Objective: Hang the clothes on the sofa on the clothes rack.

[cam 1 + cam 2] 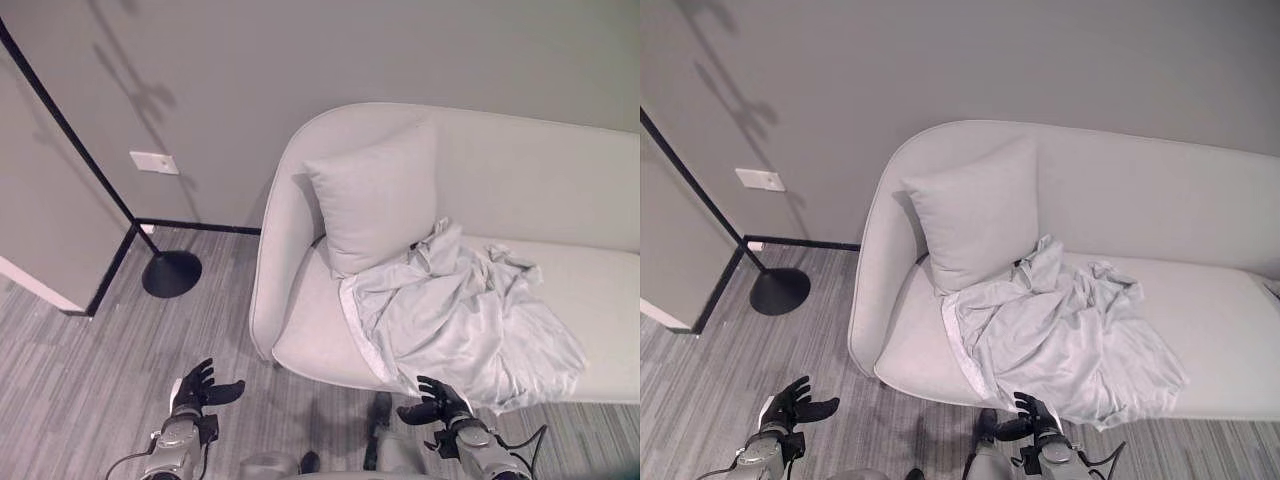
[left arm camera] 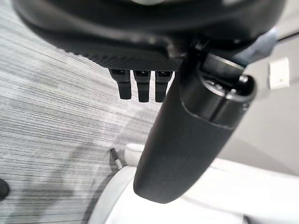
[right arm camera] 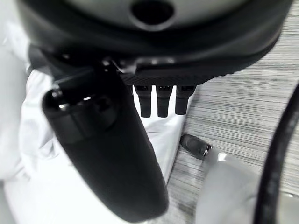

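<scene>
No writing can be read anywhere. A pale garment (image 1: 460, 315) lies crumpled on the sofa (image 1: 600, 290) seat, its upper edge against a cushion (image 1: 375, 200) at its 11 o'clock. At the sofa's 9 o'clock a black round base (image 1: 171, 273) with a thin pole stands on the floor by the wall. The left hand (image 1: 203, 387) hangs over the floor, fingers loosely spread, empty. The right hand (image 1: 437, 402), likewise spread and empty, hovers just beside the garment's front hem.

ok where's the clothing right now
The pale garment lies crumpled on the sofa seat, its upper edge against the cushion, just ahead of the open right hand.
</scene>
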